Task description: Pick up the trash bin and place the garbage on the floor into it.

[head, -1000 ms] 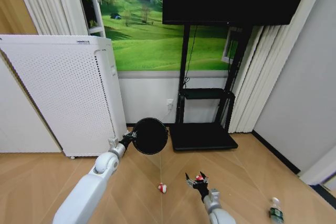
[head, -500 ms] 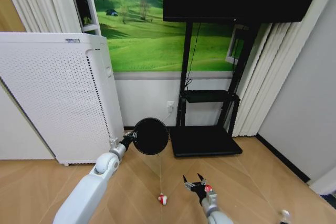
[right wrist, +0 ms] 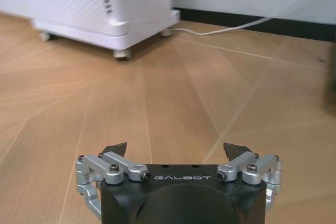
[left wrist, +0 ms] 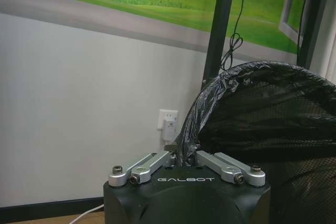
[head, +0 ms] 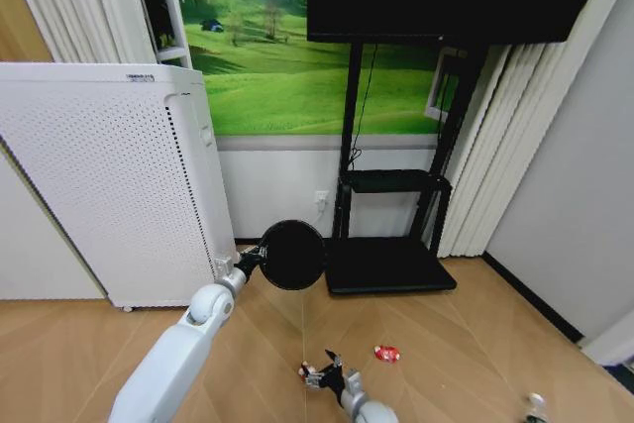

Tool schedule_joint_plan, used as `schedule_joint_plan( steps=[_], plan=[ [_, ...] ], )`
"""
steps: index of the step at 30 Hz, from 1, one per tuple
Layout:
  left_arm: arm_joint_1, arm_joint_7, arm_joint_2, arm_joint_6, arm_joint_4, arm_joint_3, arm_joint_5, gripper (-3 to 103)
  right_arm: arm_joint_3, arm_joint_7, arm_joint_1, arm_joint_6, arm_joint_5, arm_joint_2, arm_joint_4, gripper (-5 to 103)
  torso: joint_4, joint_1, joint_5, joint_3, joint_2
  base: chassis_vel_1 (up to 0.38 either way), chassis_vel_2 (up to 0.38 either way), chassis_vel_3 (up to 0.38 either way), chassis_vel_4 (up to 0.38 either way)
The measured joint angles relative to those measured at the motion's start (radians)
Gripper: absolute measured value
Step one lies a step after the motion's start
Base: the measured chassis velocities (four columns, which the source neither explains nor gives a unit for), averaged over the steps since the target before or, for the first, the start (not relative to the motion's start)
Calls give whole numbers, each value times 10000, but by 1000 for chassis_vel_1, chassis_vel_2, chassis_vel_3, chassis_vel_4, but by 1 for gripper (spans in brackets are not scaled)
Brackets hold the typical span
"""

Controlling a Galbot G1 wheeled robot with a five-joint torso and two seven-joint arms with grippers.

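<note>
The left arm reaches forward and up, its left gripper (left wrist: 187, 157) clamped with fingers pinched together on the rim of the trash bin (left wrist: 273, 124), holding it off the floor. The right gripper (right wrist: 177, 150) hangs low near the floor, its 2 fingers spread wide with nothing between them

The right gripper (head: 323, 371) has swung left to the near wrapper, leaving a red wrapper (head: 386, 353) on the floor
</note>
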Motion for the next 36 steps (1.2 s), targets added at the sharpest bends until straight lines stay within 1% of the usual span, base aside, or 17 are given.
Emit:
schedule_joint_plan(
  steps=[1, 3, 4, 5, 6, 7, 8, 10, 14, 16, 17, 19, 20, 22, 25, 29, 36],
  plan=[
    [0, 0, 0, 0, 0, 0, 0, 3, 0, 0, 0, 0, 0, 0, 0, 100, 0, 0, 0, 0, 0, 0, 0, 0, 0],
    [37, 3, -43, 7, -89, 44, 7, 3, -95, -864, 494, 5, -508, -180, -227, 100, 0, 0, 1, -1, 1, 0, 0, 0, 0],
    [37, 3, -43, 7, -89, 44, 7, 3, -95, -864, 494, 5, -508, -180, -227, 100, 0, 0, 1, -1, 1, 0, 0, 0, 0],
    [76, 5, -64, 8, -119, 51, 11, 3, -165, -1278, 695, 74, -736, -267, -356, 100, 0, 0, 0, -1, 0, 0, 0, 0, 0],
    [171, 24, -97, 14, -152, 52, 40, 3, -253, -2073, 1066, 423, -1217, -386, -710, 100, 0, 0, 0, 0, 0, 0, 0, 0, 0],
    [225, 54, -123, 15, -169, 47, 62, 3, -265, -2596, 1349, 771, -1688, -422, -1052, 100, 1, 0, 0, 0, 0, 0, 0, 0, 0],
    [225, 54, -123, 15, -169, 47, 62, 3, -265, -2596, 1349, 771, -1688, -422, -1052, 100, 1, 0, 0, 0, 0, 0, 0, 0, 0],
    [248, 141, -194, 15, -151, 45, 78, 3, -268, -3106, 1700, 1188, -2354, -424, -1637, 100, 0, 0, 1, 0, 0, 0, 0, 0, 0],
    [278, 217, -207, 14, -137, 42, 83, 3, -433, -3147, 1879, 1221, -2615, -362, -1973, 100, -1, 0, 0, 0, 0, 0, 0, 0, 0],
    [299, 251, -215, 14, -142, 20, 87, 3, -507, -3195, 2046, 1361, -3113, -239, -2252, 100, -1, 0, 0, 0, 0, 0, 0, 0, 0],
    [299, 251, -215, 14, -142, 20, 87, 3, -507, -3195, 2046, 1361, -3113, -239, -2252, 100, -1, 0, 0, 0, 0, 0, 0, 0, 0],
    [336, 255, -219, 14, -227, -6, 82, 3, -627, -3196, 2261, 1527, -3775, -110, -2469, 100, 0, 1, 1, 0, 0, 0, 0, 0, 0],
    [336, 255, -219, 14, -227, -6, 82, 3, -627, -3196, 2261, 1527, -3775, -110, -2469, 100, 0, 1, 1, 0, 0, 0, 0, 0, 0],
    [375, 260, -220, 14, -303, -16, 78, 3, -718, -3187, 2439, 1545, -4272, -48, -2544, 100, 0, 0, 0, 0, 0, 0, 0, 0, 0],
    [423, 263, -220, 14, -357, -35, 78, 3, -814, -3084, 2589, 1512, -4588, -37, -2706, 100, 0, 1, -1, -1, 0, 0, 0, 0, 0],
    [469, 262, -222, 14, -433, -102, 72, 3, -980, -2811, 2632, 1371, -4550, -113, -2951, 100, 1, 0, 0, 0, 0, 0, 0, 0, 0],
    [552, 225, -288, 14, -496, -174, 71, 3, -936, -2396, 2604, 1084, -4392, -191, -3182, 100, -1, 1, 0, -1, 0, 0, 0, 0, 0]
  ],
)
